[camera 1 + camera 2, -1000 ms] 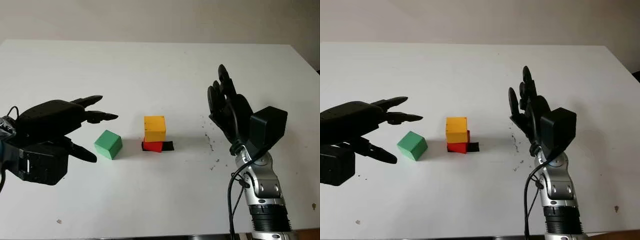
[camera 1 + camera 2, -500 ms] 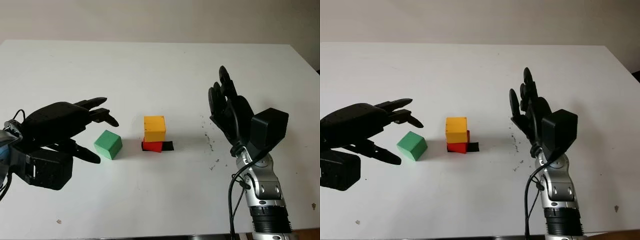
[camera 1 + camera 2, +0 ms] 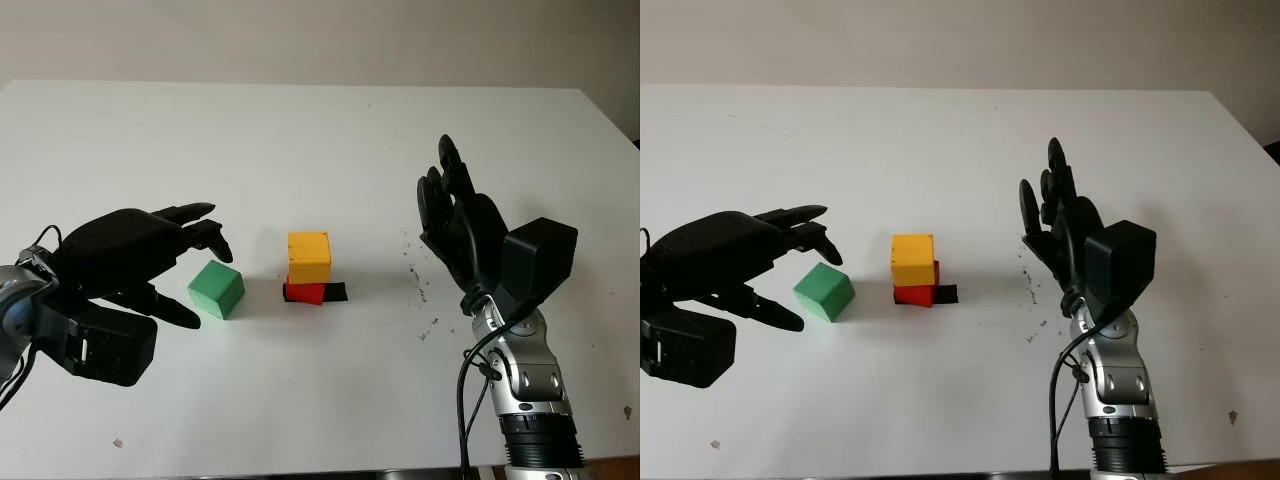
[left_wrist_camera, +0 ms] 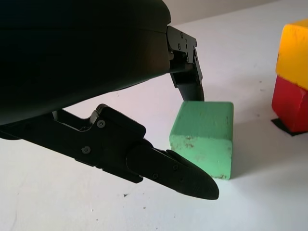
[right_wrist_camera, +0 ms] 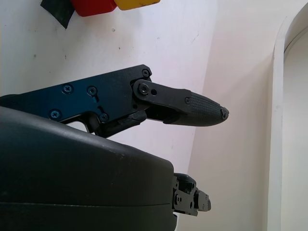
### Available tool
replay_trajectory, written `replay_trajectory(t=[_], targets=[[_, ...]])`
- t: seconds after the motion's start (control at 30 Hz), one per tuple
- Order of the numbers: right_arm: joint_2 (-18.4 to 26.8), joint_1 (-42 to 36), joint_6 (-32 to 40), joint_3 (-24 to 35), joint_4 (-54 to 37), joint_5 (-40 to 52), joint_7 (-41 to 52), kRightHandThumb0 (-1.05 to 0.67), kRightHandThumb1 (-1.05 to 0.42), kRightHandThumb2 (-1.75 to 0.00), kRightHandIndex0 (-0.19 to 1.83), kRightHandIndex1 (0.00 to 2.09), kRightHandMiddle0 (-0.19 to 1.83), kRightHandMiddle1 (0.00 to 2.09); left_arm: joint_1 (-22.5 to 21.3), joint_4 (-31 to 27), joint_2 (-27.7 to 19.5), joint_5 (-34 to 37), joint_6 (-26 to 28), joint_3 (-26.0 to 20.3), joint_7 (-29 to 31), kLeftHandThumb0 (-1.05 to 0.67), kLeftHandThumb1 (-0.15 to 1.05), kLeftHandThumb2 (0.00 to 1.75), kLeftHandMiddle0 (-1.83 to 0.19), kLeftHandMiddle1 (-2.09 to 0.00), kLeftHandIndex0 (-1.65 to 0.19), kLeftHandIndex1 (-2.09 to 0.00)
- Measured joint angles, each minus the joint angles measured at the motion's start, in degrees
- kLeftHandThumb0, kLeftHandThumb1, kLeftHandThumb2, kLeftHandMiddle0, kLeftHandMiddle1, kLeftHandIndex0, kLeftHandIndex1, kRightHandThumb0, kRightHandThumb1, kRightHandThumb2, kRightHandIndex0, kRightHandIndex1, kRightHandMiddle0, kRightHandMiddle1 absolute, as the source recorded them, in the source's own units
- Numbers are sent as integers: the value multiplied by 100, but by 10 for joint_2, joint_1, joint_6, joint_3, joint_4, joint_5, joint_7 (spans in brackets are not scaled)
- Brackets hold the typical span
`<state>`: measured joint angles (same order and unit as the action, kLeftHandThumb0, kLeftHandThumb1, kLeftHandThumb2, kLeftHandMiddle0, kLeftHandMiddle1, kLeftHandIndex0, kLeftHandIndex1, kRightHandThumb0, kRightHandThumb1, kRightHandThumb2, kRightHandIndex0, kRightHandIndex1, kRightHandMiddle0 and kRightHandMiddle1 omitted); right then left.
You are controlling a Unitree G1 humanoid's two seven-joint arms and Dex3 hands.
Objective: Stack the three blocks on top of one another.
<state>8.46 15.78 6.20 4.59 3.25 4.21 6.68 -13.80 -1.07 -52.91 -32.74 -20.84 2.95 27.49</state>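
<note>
On the white table (image 3: pixel 300 150), the yellow block (image 3: pixel 309 256) is sitting on top of the red block (image 3: pixel 306 292), which is lying on a small black patch (image 3: pixel 336 292). The green block (image 3: pixel 216 288) is standing alone just beside them. The left hand (image 3: pixel 135 255) is hovering around the green block, open and holding nothing. The right hand (image 3: pixel 462 228) is staying upright, open, well apart from the stack. No containers are standing on the table.

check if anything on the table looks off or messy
Small dark specks are scattered on the white table right of the stack. The yellow block sits slightly offset on the red block; black tape lies under it.
</note>
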Motion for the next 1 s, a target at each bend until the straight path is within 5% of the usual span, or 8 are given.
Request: replay_trajectory(t=[0.23, 0.73, 1.0], targets=[[0, -1, 1, 0, 0, 0, -1, -61, -105, -58, -10, 6, -9, 6, 0, 11, 2, -14, -19, 13, -23, -73, 98, 7, -4, -5, -1, -105], [0, -3, 2, 0, 0, 2, -1, -61, -105, -58, -10, 6, -9, 5, 0, 33, 6, -15, -54, 16, -74, -41, 105, 8, -19, -8, -10, -140], [0, -3, 2, 3, 0, 5, -1, -60, -105, -57, -10, 6, -8, 5, 0, 32, 6, -40, -54, 16, -93, -38, 105, 9, -23, -8, -11, -145]])
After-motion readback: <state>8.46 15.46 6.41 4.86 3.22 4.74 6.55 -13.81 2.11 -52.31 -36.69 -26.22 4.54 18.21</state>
